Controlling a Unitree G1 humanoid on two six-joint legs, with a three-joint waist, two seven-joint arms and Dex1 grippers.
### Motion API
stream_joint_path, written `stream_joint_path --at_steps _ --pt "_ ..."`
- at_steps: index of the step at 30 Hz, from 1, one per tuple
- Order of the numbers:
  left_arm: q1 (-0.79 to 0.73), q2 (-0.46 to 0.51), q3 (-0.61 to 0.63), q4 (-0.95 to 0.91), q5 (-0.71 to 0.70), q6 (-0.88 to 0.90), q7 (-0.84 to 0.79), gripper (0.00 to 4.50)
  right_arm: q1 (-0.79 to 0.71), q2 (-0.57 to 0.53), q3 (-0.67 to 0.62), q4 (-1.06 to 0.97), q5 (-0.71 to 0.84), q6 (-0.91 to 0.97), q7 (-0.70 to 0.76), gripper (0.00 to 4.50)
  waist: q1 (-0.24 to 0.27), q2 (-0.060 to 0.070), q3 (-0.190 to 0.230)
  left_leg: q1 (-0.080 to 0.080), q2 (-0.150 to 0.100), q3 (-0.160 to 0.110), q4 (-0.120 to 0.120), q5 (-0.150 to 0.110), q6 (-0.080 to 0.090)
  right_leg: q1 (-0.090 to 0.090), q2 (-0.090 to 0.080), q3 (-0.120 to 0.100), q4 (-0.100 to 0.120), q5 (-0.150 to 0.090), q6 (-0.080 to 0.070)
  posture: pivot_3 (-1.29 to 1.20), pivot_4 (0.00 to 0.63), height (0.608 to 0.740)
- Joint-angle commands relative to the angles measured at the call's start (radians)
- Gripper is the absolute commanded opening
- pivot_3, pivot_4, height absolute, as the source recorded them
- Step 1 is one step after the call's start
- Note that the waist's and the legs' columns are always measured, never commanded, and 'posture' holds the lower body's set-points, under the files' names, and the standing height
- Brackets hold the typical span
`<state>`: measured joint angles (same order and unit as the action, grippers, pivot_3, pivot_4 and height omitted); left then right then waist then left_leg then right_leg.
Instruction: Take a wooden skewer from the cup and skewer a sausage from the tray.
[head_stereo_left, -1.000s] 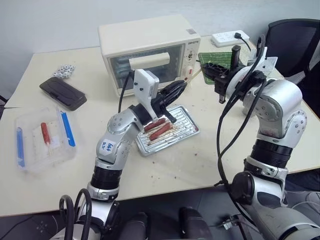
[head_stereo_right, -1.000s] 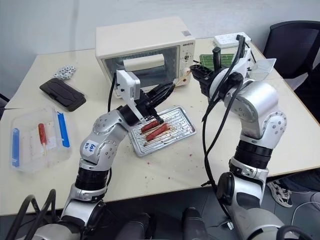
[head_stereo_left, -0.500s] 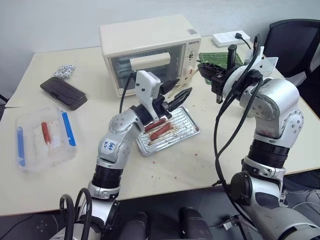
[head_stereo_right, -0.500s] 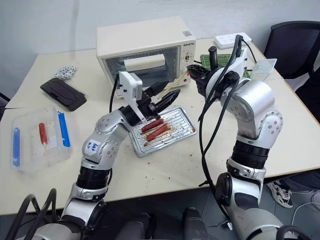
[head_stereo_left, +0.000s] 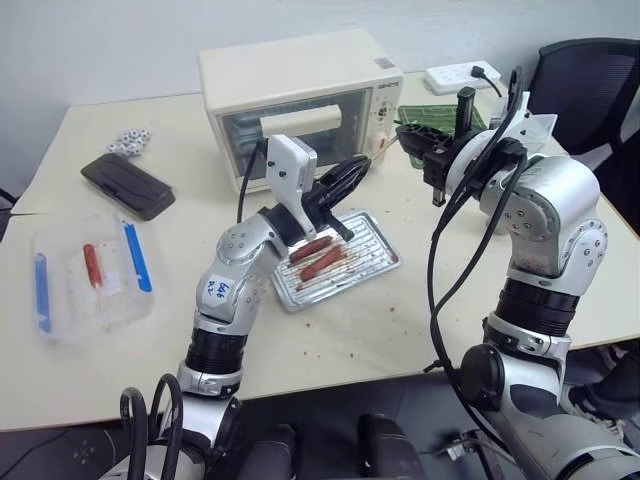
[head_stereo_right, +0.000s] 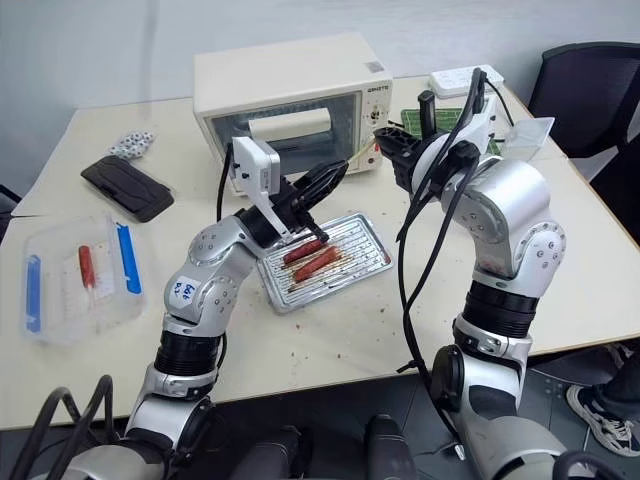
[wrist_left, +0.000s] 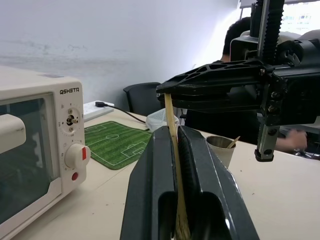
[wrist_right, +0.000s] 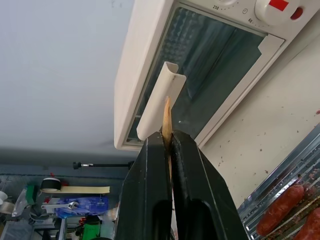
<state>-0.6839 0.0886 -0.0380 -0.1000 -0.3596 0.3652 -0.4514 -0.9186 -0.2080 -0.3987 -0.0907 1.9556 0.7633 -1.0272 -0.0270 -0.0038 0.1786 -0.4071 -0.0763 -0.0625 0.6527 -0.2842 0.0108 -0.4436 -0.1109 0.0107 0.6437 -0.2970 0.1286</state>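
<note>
Both grippers hold one thin wooden skewer (head_stereo_right: 358, 155) in the air above the tray, in front of the oven. My left gripper (head_stereo_left: 360, 167) is shut on its lower end, and the stick runs up between those fingers (wrist_left: 155, 165). My right gripper (head_stereo_left: 404, 131) is shut on its upper end; the tip pokes out past those fingers (wrist_right: 150, 165). The silver ribbed tray (head_stereo_left: 372, 244) lies below the left gripper with two red sausages (head_stereo_left: 312, 249). The metal cup (wrist_left: 220, 150) stands on the table behind, with another skewer in it.
A cream toaster oven (head_stereo_left: 300, 100) stands right behind the grippers. A clear plastic box (head_stereo_left: 90, 275) with blue strips and a sausage on a stick sits far left, a black case (head_stereo_left: 125, 185) behind it. A green mat (head_stereo_left: 430, 118), a power strip (head_stereo_left: 458, 75) and a black chair (head_stereo_left: 590, 80) are at the back right.
The left gripper's fingers stood apart half a second ago and have now closed on the skewer. The right gripper has kept its hold and both arms stay in place.
</note>
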Motion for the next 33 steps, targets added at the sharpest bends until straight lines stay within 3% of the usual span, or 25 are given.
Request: stream_joint_path --at_steps 1,2,6,15,16,19,22,27,33 --pt "-0.014 0.003 -0.007 -0.026 -0.006 0.000 -0.006 0.05 -0.031 0.001 -0.004 -0.059 0.017 -0.008 0.010 0.00 0.000 0.000 0.000 0.000 0.000 0.000 0.000 0.000 0.000 0.000 0.000 0.000 0.000 0.000 0.000 0.00 0.150 0.740" --pt "-0.015 0.004 -0.007 -0.025 -0.003 -0.001 -0.004 0.05 -0.031 -0.002 -0.003 -0.058 0.017 -0.004 0.015 0.00 0.000 0.000 0.000 0.000 0.000 0.000 0.000 0.000 0.000 0.000 0.000 0.000 0.000 0.000 0.000 0.00 0.150 0.740" --pt "-0.016 0.006 -0.004 -0.017 0.000 -0.006 -0.004 0.00 -0.025 0.001 -0.017 -0.067 0.017 0.002 0.039 0.98 0.000 0.000 0.000 0.000 0.000 0.000 0.000 0.000 0.000 0.000 0.000 0.000 0.000 0.000 0.000 0.00 0.150 0.740" --pt "-0.027 0.023 0.015 0.000 0.010 -0.024 -0.003 0.00 -0.026 -0.062 0.008 -0.041 0.017 0.045 0.098 4.02 0.000 0.000 0.000 0.000 0.000 0.000 0.000 0.000 0.000 0.000 0.000 0.000 0.000 0.000 0.000 0.00 0.150 0.740" --pt "-0.030 0.049 0.035 -0.002 0.008 -0.018 -0.006 0.00 -0.024 -0.145 0.037 -0.024 -0.018 0.104 0.162 4.34 0.000 0.000 0.000 0.000 0.000 0.000 0.000 0.000 0.000 0.000 0.000 0.000 0.000 0.000 0.000 0.00 0.150 0.740" --pt "-0.038 0.138 0.092 -0.009 -0.005 0.006 -0.024 0.00 -0.018 -0.361 0.113 0.009 -0.170 0.257 0.390 4.34 0.002 0.000 0.000 -0.001 0.000 0.001 0.000 0.000 0.001 0.000 0.000 0.000 -0.001 0.000 0.000 0.00 0.150 0.740" --pt "-0.039 0.227 0.137 -0.026 -0.035 0.042 -0.055 0.00 -0.002 -0.485 0.173 0.021 -0.324 0.307 0.602 4.34 -0.001 0.000 0.000 -0.001 0.001 0.001 -0.001 -0.001 0.002 0.000 0.000 0.000 -0.002 0.000 0.000 0.00 0.150 0.740" --pt "-0.024 0.342 0.213 -0.057 -0.074 0.105 -0.076 0.00 0.010 -0.607 0.280 0.004 -0.602 0.306 0.959 4.34 0.001 -0.001 0.001 0.000 0.001 0.002 -0.001 -0.001 0.002 0.000 0.000 0.000 -0.002 0.000 0.000 0.00 0.150 0.740" --pt "0.061 0.478 0.278 -0.194 -0.180 0.238 -0.140 0.00 0.034 -0.716 0.520 -0.037 -1.026 0.115 1.439 4.43 0.002 -0.001 0.001 -0.001 0.000 0.002 -0.001 -0.002 0.002 0.000 0.000 0.000 -0.006 0.001 0.001 0.00 0.150 0.740"
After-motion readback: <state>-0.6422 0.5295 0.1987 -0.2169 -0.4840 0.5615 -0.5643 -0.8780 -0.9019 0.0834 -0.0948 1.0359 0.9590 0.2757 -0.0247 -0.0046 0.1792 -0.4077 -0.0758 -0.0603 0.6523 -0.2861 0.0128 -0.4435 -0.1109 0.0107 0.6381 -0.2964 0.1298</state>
